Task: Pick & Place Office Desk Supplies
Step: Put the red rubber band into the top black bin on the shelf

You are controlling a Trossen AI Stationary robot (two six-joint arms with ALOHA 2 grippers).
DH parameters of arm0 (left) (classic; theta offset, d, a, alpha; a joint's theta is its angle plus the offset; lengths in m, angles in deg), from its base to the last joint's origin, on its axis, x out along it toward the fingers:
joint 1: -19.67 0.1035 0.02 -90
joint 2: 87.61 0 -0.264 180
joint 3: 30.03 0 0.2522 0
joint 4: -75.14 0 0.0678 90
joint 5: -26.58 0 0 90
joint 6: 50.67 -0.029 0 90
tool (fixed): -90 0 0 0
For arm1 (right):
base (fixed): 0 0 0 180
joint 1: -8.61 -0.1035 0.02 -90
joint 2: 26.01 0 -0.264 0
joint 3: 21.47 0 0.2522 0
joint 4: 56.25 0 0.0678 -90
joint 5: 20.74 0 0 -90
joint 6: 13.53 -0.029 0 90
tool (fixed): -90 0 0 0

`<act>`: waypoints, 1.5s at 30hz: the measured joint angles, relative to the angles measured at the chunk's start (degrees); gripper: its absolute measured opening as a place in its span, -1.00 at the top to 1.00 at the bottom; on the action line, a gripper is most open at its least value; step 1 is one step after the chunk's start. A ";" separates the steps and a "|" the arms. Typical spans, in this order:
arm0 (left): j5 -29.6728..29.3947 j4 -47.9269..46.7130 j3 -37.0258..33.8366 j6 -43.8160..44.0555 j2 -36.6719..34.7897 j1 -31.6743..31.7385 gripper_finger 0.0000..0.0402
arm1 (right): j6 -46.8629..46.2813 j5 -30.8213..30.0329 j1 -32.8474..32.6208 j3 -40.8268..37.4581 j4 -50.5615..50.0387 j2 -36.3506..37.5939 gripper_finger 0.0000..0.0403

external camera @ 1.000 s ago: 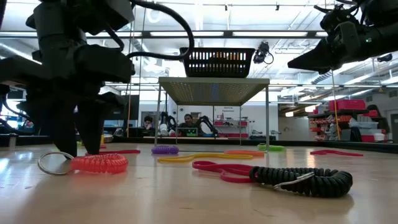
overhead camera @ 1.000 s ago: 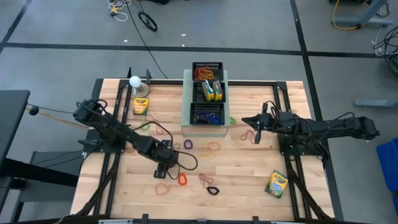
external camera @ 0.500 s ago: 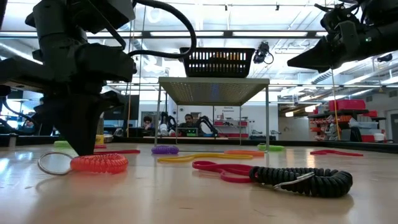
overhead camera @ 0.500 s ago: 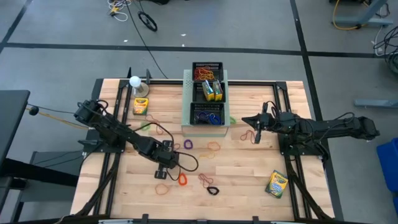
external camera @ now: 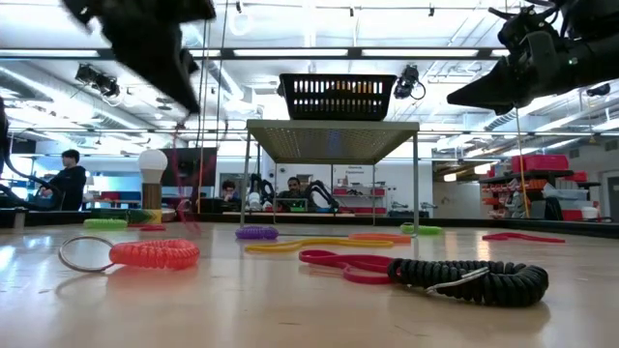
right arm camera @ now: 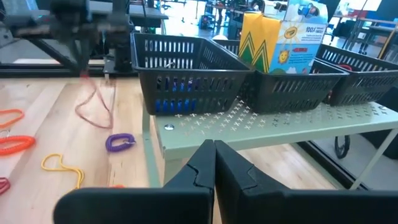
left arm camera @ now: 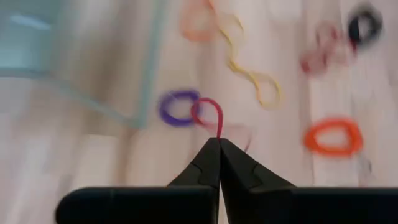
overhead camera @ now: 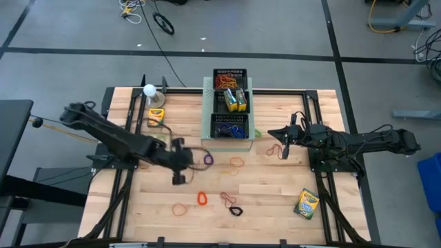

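Behind the desk (overhead camera: 275,189) a workshop floor with cables and taped lines ran off, and your work was partly done.

Your left claw (left arm camera: 219,144) was closed on a red rubber band (left arm camera: 210,114), which hung as a thin loop from the pinched tips, lifted clear of the wood. In the high view that claw (overhead camera: 178,162) sat over the left-centre of the desk, near the purple band (overhead camera: 208,159) and short of the pale-green perforated box (overhead camera: 207,141).

Your right claw (right arm camera: 213,148) was pressed shut with nothing in it. It waited on the right side of the desk (overhead camera: 284,142), pointing toward the box.

Already placed, as far as you could see: three black mesh trays (overhead camera: 229,102) lined up on the box, the far one holding red and orange bands, the middle one two crayon boxes (overhead camera: 236,100), the near one blue bands.

Left to do, by my reckoning, was a good share. One crayon box (overhead camera: 156,117) lay near the white ball on a stand (overhead camera: 149,90), another (overhead camera: 306,203) at the near right corner. Loose loops were scattered on the wood: an orange coil (overhead camera: 202,198), a black coil (overhead camera: 236,210), a yellow band (overhead camera: 236,162), and a red band (overhead camera: 275,148) beside your right claw.
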 joint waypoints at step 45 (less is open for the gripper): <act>40.15 37.01 36.43 -20.71 27.83 60.22 0.98 | -6.81 1.95 -0.02 -1.80 0.49 0.06 0.98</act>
